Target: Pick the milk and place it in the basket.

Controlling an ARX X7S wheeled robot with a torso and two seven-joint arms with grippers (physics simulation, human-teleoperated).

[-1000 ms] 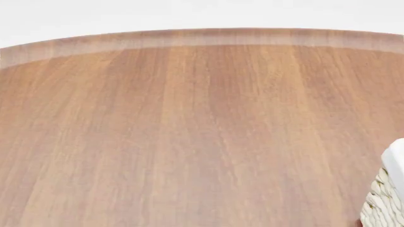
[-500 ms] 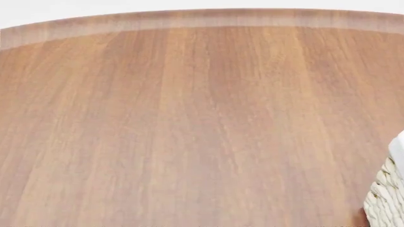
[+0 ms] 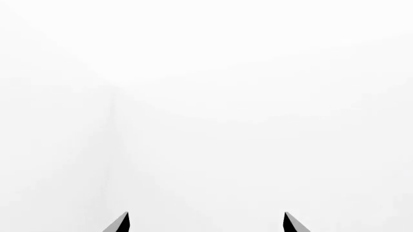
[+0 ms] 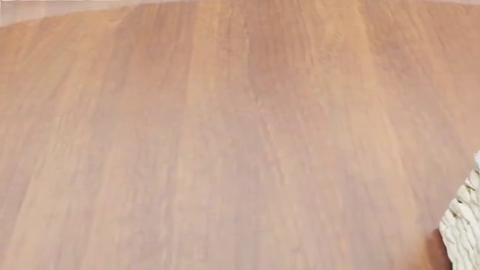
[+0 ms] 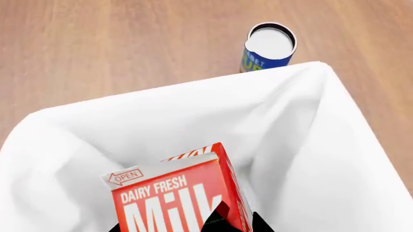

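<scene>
Hanging over the basket (image 5: pixel 322 145), the milk (image 5: pixel 177 195) is seen in the right wrist view with its red "DAIRY FRESH Milk" face turned to the camera and the white liner behind it on every side. The right gripper (image 5: pixel 219 222) is judged to be closed on the carton: dark fingertips overlap its lower edge, though the contact itself is cut off by the frame. The carton's long axis is aligned with the gripper's reach and points down into the basket's cavity, so a release is judged to be what the next move calls for. Whether the carton base touches the liner cannot be told. A small blue can (image 5: pixel 269 47) with a white lid stands on the table (image 5: pixel 96 43) just beyond the basket's far rim. The left gripper (image 3: pixel 206 223) is shown with its tips spread apart and nothing between them, facing blank white. Only a woven basket corner is shown in the head view.
</scene>
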